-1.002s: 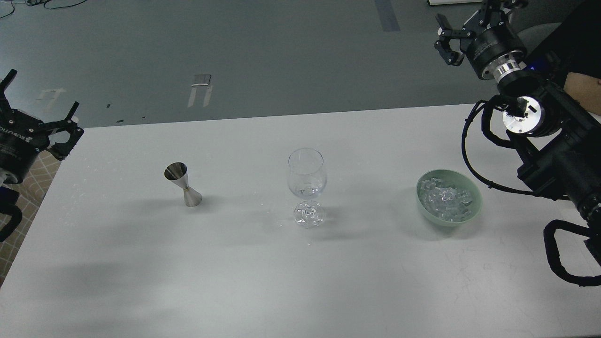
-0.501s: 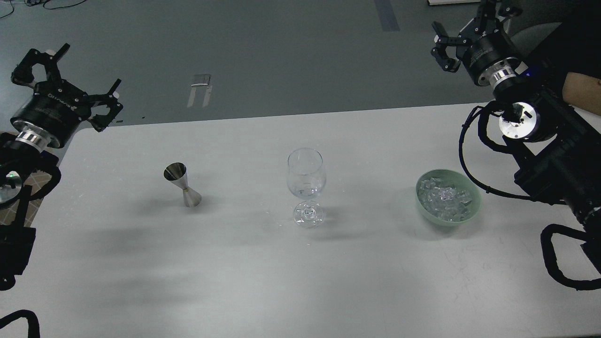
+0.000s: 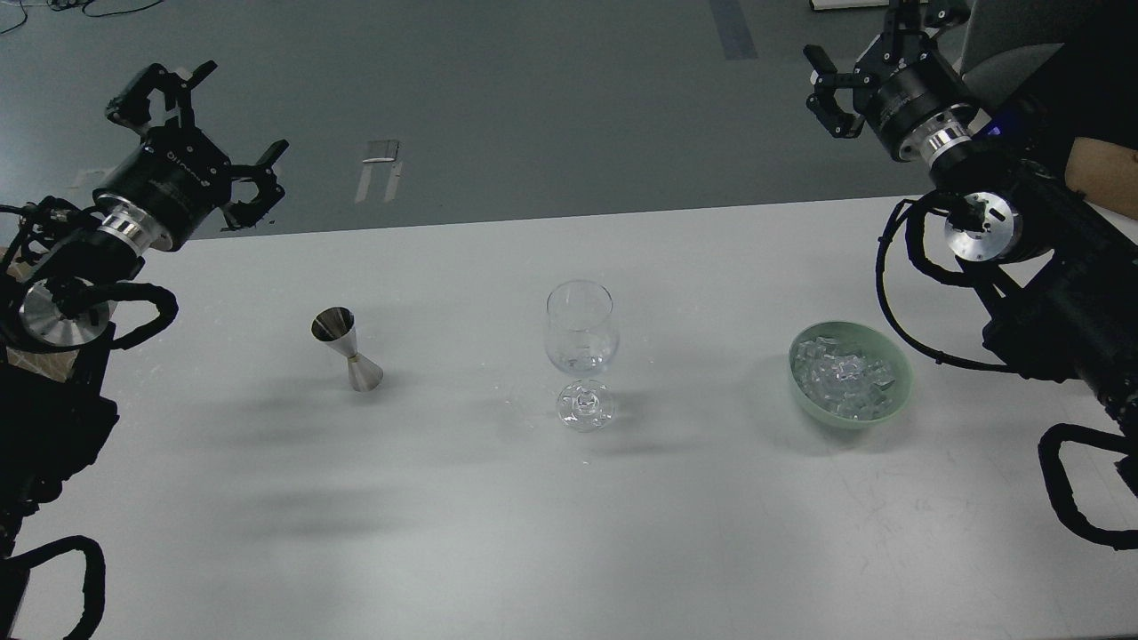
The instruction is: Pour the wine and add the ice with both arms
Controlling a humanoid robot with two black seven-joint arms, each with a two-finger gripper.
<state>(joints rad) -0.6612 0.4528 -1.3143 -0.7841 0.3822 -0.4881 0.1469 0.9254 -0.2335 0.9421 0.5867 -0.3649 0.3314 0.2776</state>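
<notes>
A clear stemmed glass [image 3: 581,352] stands upright at the middle of the white table [image 3: 498,533]. A steel jigger [image 3: 346,348] stands to its left. A pale green bowl [image 3: 898,402] to the right holds a heap of clear ice cubes [image 3: 840,375]. My left gripper [image 3: 206,126] is open and empty, raised over the table's far left corner, well apart from the jigger. My right gripper [image 3: 867,53] is open and empty, raised beyond the table's far right edge, well above and behind the bowl.
The grey floor [image 3: 533,98] lies beyond the table's far edge. Black cable loops [image 3: 1080,498] hang from my right arm over the table's right edge. A tan object [image 3: 1102,173] shows at the far right.
My left arm has swung rightward, from the table's left edge to over its far left corner. My right gripper has shifted slightly left. The table's objects have not moved.
</notes>
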